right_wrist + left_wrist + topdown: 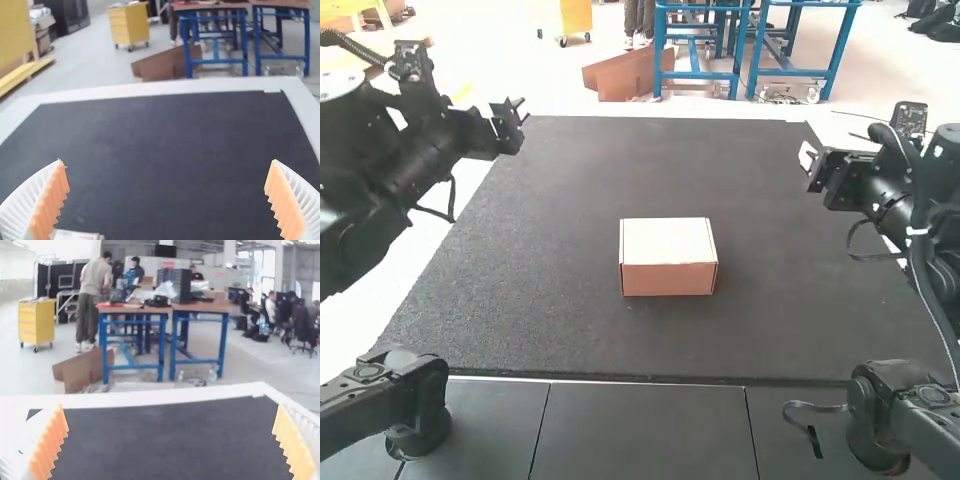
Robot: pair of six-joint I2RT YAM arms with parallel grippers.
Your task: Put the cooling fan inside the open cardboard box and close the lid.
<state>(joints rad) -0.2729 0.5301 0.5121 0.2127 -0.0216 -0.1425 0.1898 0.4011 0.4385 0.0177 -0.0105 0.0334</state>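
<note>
Brown cardboard formed the small rectangular box (668,256), which sat near the middle of the black textured mat (550,220) with its lid lying flat and shut. Whether the cooling fan lay inside could not be told, though the closed lid suggested it did. The left gripper (510,115) hung raised by the mat's far left corner, its white ribbed fingers and orange pads (47,445) spread wide, holding nothing. The right gripper (813,168) hovered at the mat's far right edge, likewise spread and empty. The task looked all but finished. To finish well, one arm would best check that the front flap sat flush, pressing lightly straight down on the lid's front edge so the box neither slid nor crushed.
</note>
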